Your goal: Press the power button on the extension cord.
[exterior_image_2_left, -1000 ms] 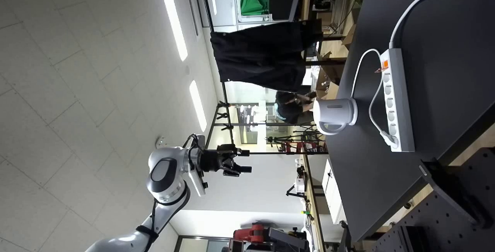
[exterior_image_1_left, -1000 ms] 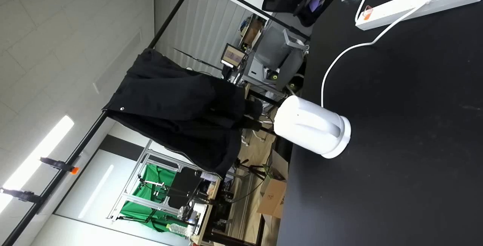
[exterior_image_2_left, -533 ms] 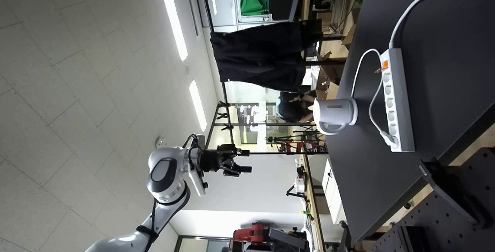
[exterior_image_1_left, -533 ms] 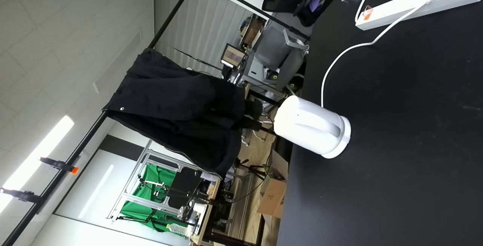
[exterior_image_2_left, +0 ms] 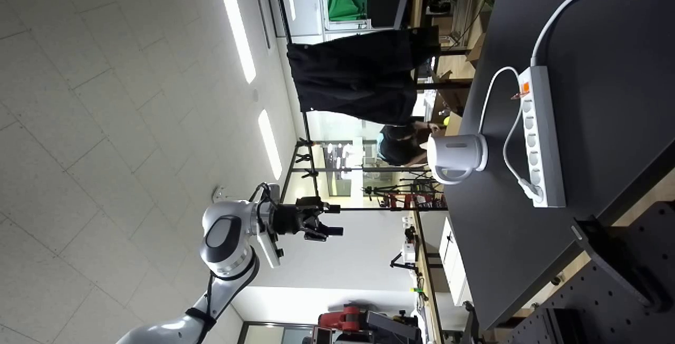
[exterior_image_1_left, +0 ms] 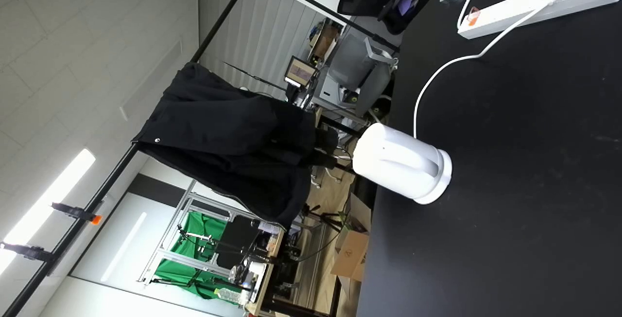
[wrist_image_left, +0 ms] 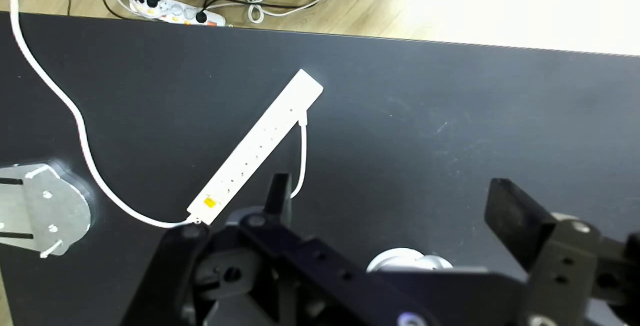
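Observation:
The extension cord is a long white bar that lies on the dark table, seen in both exterior views (exterior_image_1_left: 515, 8) (exterior_image_2_left: 546, 138) and in the wrist view (wrist_image_left: 255, 148). Its orange power button (exterior_image_2_left: 526, 87) sits at the end where the thick white cable leaves; it looks yellow-orange in the wrist view (wrist_image_left: 209, 202). A plug sits in the socket at the opposite end. My gripper (exterior_image_2_left: 334, 220) is open and empty, high above the table and well apart from the cord. In the wrist view the gripper's fingers (wrist_image_left: 392, 186) are wide apart, with the bar beyond and left of them.
A white kettle (exterior_image_1_left: 398, 161) (exterior_image_2_left: 456, 151) stands on the table (exterior_image_2_left: 506, 238), its thin cable running to the strip. It is partly hidden behind the gripper in the wrist view (wrist_image_left: 400, 256). A metal plate (wrist_image_left: 50, 211) stands near the cord's cable. A person (exterior_image_2_left: 398, 143) is in the background.
The arm, gripper, extension cord and kettle have not visibly moved. Only the person in the background has shifted.

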You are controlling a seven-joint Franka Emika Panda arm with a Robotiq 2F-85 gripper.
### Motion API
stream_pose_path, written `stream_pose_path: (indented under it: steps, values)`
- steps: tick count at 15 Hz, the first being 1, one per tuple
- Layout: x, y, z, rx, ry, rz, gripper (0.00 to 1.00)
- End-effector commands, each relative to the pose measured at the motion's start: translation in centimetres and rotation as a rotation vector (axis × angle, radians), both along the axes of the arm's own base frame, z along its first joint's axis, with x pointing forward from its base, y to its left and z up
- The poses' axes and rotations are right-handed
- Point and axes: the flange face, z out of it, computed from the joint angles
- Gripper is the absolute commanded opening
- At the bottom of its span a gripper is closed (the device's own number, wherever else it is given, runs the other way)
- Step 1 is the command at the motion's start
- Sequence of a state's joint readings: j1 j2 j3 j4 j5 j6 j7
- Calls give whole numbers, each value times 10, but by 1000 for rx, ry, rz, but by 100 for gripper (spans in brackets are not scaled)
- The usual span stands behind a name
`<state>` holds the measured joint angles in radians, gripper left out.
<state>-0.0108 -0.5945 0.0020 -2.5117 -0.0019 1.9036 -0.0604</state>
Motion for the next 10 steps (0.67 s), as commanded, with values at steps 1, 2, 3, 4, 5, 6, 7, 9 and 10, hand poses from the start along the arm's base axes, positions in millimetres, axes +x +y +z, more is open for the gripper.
stream_pose_path:
  steps: [1, 2, 3, 4, 5, 6, 7, 9, 10]
  values:
    - [0, 0, 1, 0, 1, 0, 100]
    - [0, 0, 1, 0, 1, 0, 100]
    - [0, 0, 1, 0, 1, 0, 100]
    - [0, 0, 1, 0, 1, 0, 100]
    - [3, -5, 4, 6, -28, -29, 100]
    - [6, -10, 6, 11, -48, -49, 100]
    - [9, -17, 8, 19, -72, -75, 100]
    - [16, -35, 12, 36, -133, -135, 100]
    - [20, -45, 12, 44, -164, -161, 100]
